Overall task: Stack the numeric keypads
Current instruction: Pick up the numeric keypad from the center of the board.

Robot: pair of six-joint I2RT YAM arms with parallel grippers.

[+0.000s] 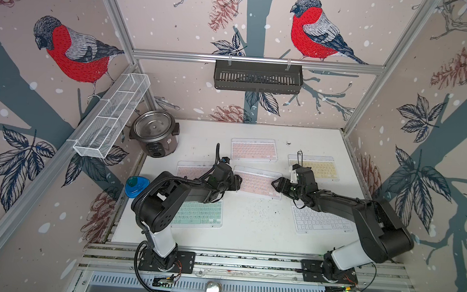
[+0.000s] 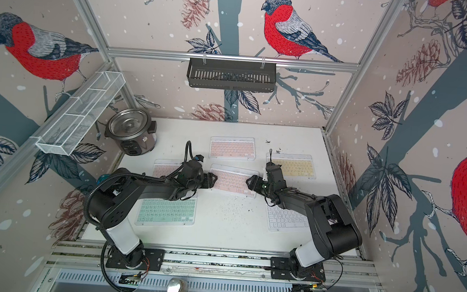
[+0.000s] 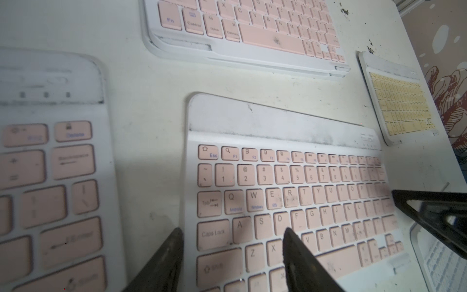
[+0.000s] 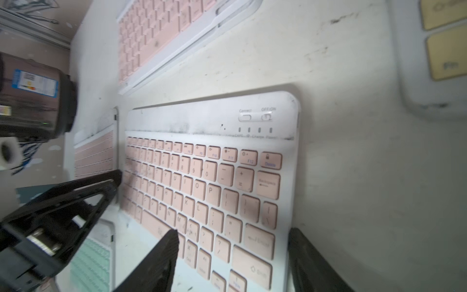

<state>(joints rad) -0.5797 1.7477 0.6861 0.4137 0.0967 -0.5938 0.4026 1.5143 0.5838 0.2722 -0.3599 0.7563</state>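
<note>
- The rice cooker (image 1: 155, 134) stands well to the left of and beyond the middle pink keypad (image 1: 258, 183), at the far left corner of the table (image 1: 248, 236).
- A blue object (image 1: 136, 186) sits at the table's left edge, well left of the middle pink keypad. We cannot tell what it is.
- The left pink keypad (image 1: 190, 170) lies flat just left of the middle pink keypad with a strip of bare table between them. The left arm (image 1: 183, 189) hides part of it.
- The mint green keypad (image 1: 201, 214) lies left of the middle pink keypad and nearer the arm bases, 1 corner under the left arm.
- The left gripper (image 3: 232, 228) straddles the left short end of the middle pink keypad. In the left wrist view 1 finger (image 3: 166, 255) meets the outer edge and the other is over the keys by D and X.
- We see the middle pink keypad keys up between the 2 grippers, turned slightly askew to its neighbours in both top views.
- The far pink keypad (image 1: 254, 150) lies straight beyond the middle pink keypad, apart from it. A 2nd white edge shows under its frame in the left wrist view.
- The right gripper (image 4: 233, 230) straddles the right short end of the middle pink keypad with its fingers (image 4: 161, 260) standing apart. 1 is over the keys and 1 is just outside the edge. We cannot tell whether either touches.
- The yellow keypad (image 1: 317, 167) lies right of and beyond the middle pink keypad.
- The white keypad (image 1: 320, 220) lies right of the middle pink keypad and nearer the bases, partly under the right arm (image 1: 344, 206).
</note>
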